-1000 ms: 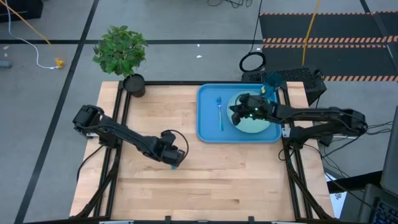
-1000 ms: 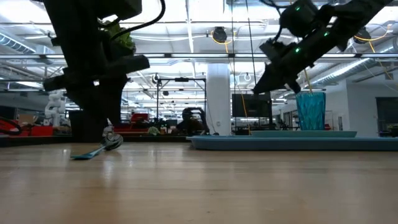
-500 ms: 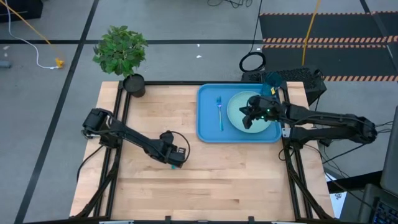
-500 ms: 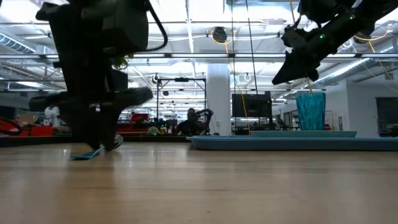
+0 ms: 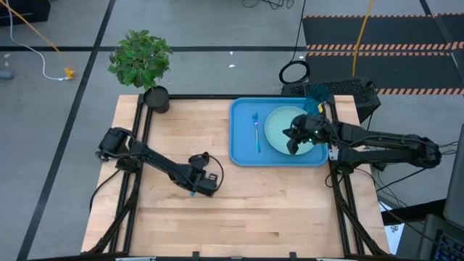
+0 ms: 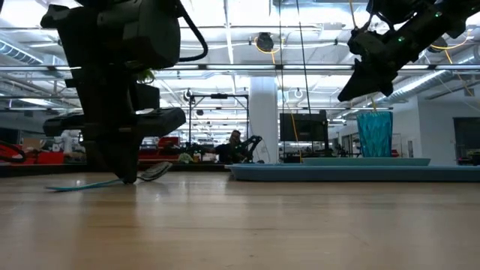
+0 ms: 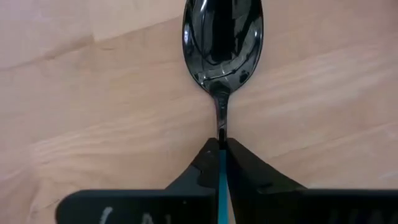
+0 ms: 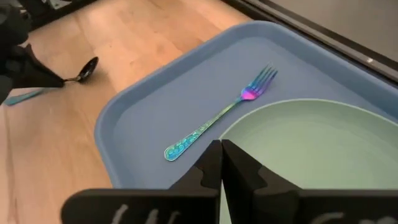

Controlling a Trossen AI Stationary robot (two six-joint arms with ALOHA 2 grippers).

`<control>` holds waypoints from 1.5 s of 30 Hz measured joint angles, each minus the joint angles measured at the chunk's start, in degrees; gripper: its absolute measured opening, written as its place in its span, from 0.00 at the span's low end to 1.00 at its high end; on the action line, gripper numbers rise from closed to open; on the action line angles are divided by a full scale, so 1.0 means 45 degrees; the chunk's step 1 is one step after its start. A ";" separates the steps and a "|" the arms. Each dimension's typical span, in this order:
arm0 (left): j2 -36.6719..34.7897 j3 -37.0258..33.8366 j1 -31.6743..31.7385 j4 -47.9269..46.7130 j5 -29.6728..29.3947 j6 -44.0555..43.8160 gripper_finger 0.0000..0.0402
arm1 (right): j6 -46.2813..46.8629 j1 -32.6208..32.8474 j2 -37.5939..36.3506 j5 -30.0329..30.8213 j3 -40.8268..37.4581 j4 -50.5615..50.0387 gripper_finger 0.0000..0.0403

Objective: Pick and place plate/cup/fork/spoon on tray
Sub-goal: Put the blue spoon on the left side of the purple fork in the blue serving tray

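Note:
The spoon (image 7: 222, 43), dark shiny bowl and light blue handle, lies on the bare wood left of the tray. My left gripper (image 5: 193, 191) stands over it, shut on its handle. The blue tray (image 5: 243, 148) sits at the table's far right and holds the blue fork (image 5: 256, 130) and the mint-green plate (image 5: 277, 129). The teal cup (image 5: 316, 94) stands upright at the tray's far right corner. My right gripper (image 5: 293, 143) hovers shut above the plate with nothing in it. My left gripper pinches the spoon's blue handle (image 7: 221, 163) between its two fingers, just behind the dark neck. The fingers (image 6: 126, 174) come from above, pointing down, one on each side of the handle. The spoon lies on the table, its handle end (image 6: 64, 187) sticking out past the fingers.
A potted plant (image 5: 141, 58) in a black pot (image 5: 156, 98) stands at the table's far left corner. Bare wood stretches along the near half of the table (image 5: 261, 210). Black frame rails run along the table's edges.
My left gripper has come down onto the spoon and shut on its handle; the spoon has turned a little on the table. My right gripper, still shut, has risen from the plate and drifted toward the table's right edge.

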 joint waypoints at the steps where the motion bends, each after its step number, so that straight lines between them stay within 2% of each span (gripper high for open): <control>1: -0.0064 0.0108 0.0028 -0.0103 -0.0061 0.0025 0.03 | 0.0007 0.0052 0.0000 0.0004 0.0000 0.0007 0.00; 3: -0.0107 0.0481 0.0138 -0.0494 -0.0300 0.0437 0.04 | 0.0150 0.0125 0.0005 0.0004 -0.0005 0.0044 0.00; 8: -0.0709 0.2556 0.0663 -0.1829 -0.2129 0.1894 0.02 | -0.0016 0.0124 0.0005 0.0004 -0.0005 0.0534 0.00; 12: -0.0613 0.4189 0.1353 -0.1769 -0.3152 0.3615 0.03 | -0.0396 0.0124 0.0005 0.0009 -0.0005 0.0657 0.00; 16: -0.0480 0.5083 0.2228 -0.0342 -0.4185 0.5564 0.03 | -0.0875 0.0127 0.0005 0.0009 -0.0014 0.0425 0.00; 20: -0.0197 0.5126 0.3106 0.2483 -0.4410 0.7668 0.02 | -0.1046 0.0246 -0.0195 0.0008 -0.0653 0.0279 0.00; 24: 0.0533 0.5152 0.3771 0.4744 -0.4464 0.8855 0.02 | -0.1039 0.0328 -0.0796 0.0004 -0.1372 0.0252 0.00; 29: 0.2020 0.5874 0.4401 0.5947 -0.4398 0.9102 0.02 | -0.1151 0.0264 -0.1805 0.0053 -0.1404 0.0621 0.00; 35: 0.4237 0.8405 0.4988 0.5730 -0.3912 0.9427 0.02 | -0.2260 0.0262 -0.3202 0.0024 -0.1399 0.1139 0.00; 39: 0.4912 0.9733 0.5337 0.4015 -0.3732 0.8476 0.02 | -0.2376 0.0264 -0.3881 0.0047 -0.1399 0.1069 0.00; 45: 0.4945 0.9751 0.5784 0.2190 -0.2595 0.6578 0.02 | -0.2631 0.0264 -0.4177 0.0062 -0.1394 0.1115 0.00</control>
